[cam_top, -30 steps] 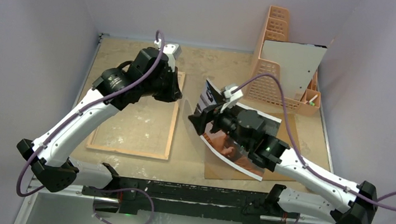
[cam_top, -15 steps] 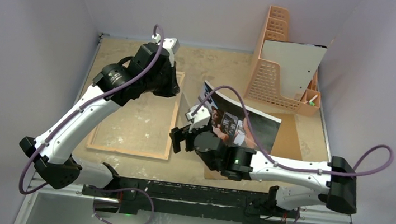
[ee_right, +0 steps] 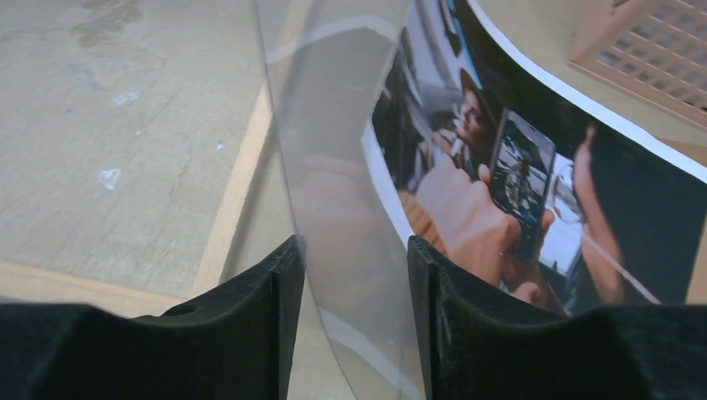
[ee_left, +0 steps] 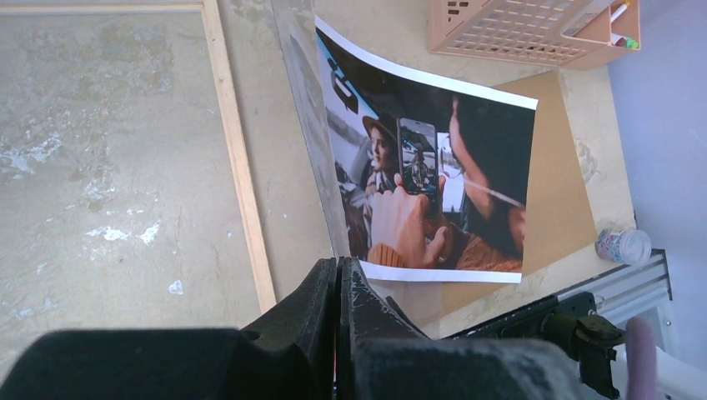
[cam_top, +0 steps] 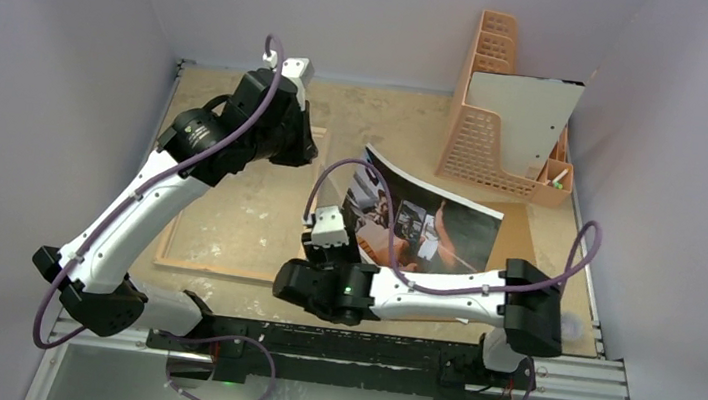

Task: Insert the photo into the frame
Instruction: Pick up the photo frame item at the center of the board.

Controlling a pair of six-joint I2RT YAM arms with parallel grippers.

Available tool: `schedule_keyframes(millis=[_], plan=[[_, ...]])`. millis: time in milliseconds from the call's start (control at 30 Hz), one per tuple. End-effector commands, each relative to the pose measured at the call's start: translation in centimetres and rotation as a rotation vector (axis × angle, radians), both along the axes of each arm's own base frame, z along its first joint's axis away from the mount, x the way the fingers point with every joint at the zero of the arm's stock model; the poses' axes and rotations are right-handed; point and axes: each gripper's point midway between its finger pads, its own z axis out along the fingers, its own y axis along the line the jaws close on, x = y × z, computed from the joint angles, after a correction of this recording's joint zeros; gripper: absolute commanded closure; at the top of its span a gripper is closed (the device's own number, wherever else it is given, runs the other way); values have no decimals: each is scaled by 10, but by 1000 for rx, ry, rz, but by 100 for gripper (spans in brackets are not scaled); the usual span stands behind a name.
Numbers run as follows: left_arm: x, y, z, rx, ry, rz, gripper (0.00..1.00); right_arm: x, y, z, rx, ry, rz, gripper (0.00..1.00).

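Right gripper point(ee_right: 352, 250) spread, upright curved clear sheet point(ee_right: 325, 125) between its fingers. Wood-rimmed frame point(ee_right: 238, 179) lay flat to its left, glossy photo point(ee_right: 517, 167) to its right. Left gripper point(ee_left: 338, 268) pinched sheet's edge.

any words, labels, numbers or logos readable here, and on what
No text can be read in any view.
photo: a white mark near its top left corner, too warped to read; the pictured phone screen shows no legible words.
jar: speckled side, too blurred to read.
organizer: no label shows.
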Motion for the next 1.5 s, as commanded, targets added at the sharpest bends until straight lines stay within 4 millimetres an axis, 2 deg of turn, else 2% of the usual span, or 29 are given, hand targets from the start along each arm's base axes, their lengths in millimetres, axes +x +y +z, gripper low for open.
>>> schedule_keyframes(millis=[0,67,300,400,467,600,667,767,867,1000,1067,1100,1167,1333,1467], plan=[[3,7,23,-42,-44,47,100,6,-38,22,-16,-132,-218,51],[2,8,25,-47,-47,49,100,6,-44,25,-78,-153,-227,55],[1,11,27,-42,-52,56,100,7,-35,43,-15,-153,-230,68],[2,11,28,-39,-56,54,100,7,-33,51,7,-150,-225,80],[3,11,28,-37,-56,56,100,7,-30,55,27,-139,-213,85],[4,12,30,-38,-63,60,100,3,-14,63,85,-94,-107,96],[4,12,31,-37,-67,63,98,-1,7,76,191,-68,24,100],[4,15,33,-33,-74,69,89,-5,26,97,344,-42,214,100],[3,17,35,-36,-82,74,81,-2,31,105,399,-19,258,100],[3,22,45,-45,-115,94,37,-3,38,115,413,-19,299,100],[4,27,55,-45,-145,111,21,-4,42,121,426,-26,330,100],[5,30,63,-48,-167,120,17,-3,44,124,432,-30,341,100],[6,38,83,-56,-224,145,14,0,45,128,435,-44,355,100],[1,57,147,-138,-410,195,9,10,45,147,452,-92,377,100],[-9,75,189,-201,-537,231,8,14,45,173,476,-132,400,100]])
